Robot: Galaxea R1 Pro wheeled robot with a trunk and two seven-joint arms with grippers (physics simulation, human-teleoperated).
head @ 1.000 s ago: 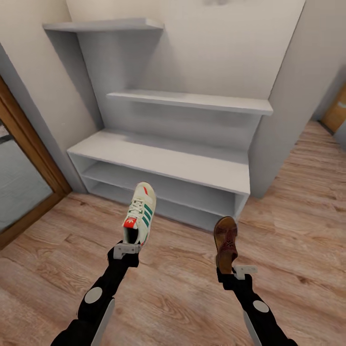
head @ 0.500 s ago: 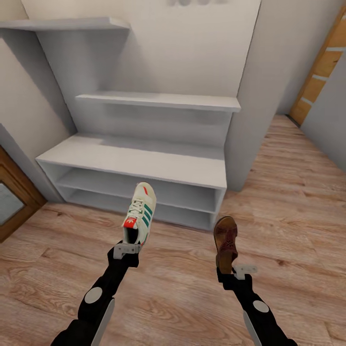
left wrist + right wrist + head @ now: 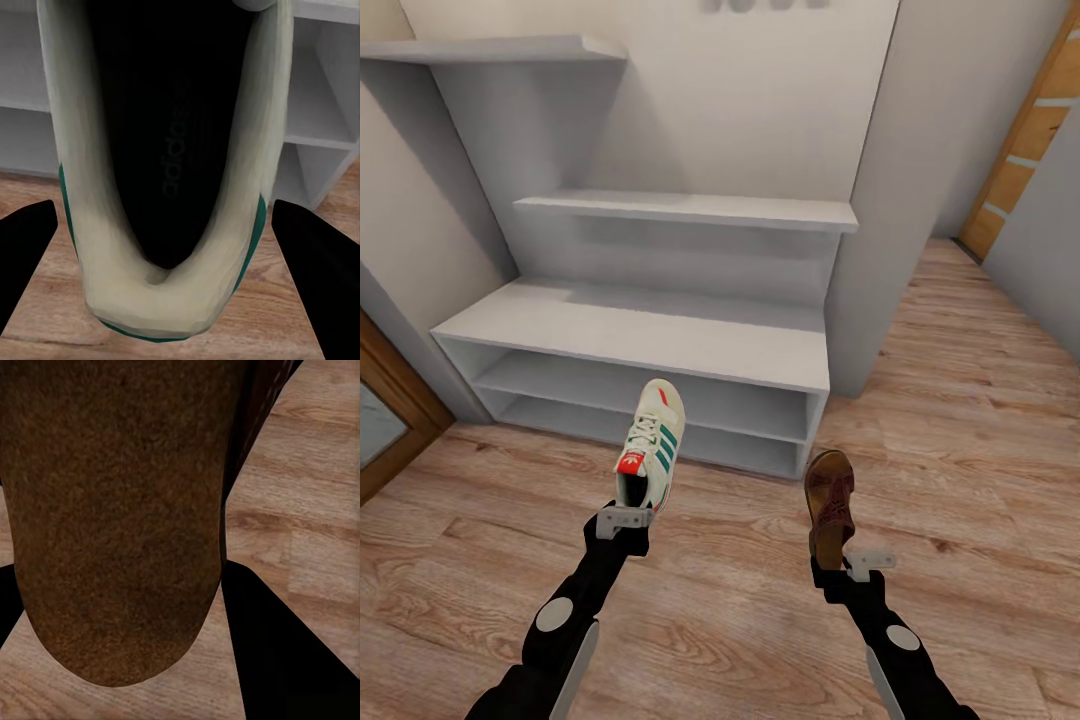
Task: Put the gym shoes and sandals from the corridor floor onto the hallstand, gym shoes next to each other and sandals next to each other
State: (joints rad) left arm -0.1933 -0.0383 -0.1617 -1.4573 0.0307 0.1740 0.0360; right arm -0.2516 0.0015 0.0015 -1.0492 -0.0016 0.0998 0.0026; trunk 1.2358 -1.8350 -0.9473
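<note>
My left gripper [image 3: 626,520] is shut on the heel of a white gym shoe [image 3: 650,444] with green stripes and a red-orange tongue patch, held above the corridor floor [image 3: 720,600] with its toe toward the hallstand [image 3: 630,335]. The left wrist view looks into the gym shoe's dark opening [image 3: 169,150], with the rack's shelves behind it. A brown sandal [image 3: 829,502] hangs by its heel end from my right gripper [image 3: 838,567], which is shut on it. The right wrist view is close on the sandal's brown footbed [image 3: 112,510]. Both shoes hover just short of the rack's front.
Above the low pale rack, two wall shelves [image 3: 685,210] step upward. A wood-framed doorway [image 3: 385,400] stands at the left and a wooden door [image 3: 1025,150] at the far right. A grey wall panel [image 3: 890,200] borders the rack's right end.
The view swung rightward between the earliest frame and half a second ago, shifting the rack left in the picture, then barely moved. Both arms keep their shoes in the same pose.
</note>
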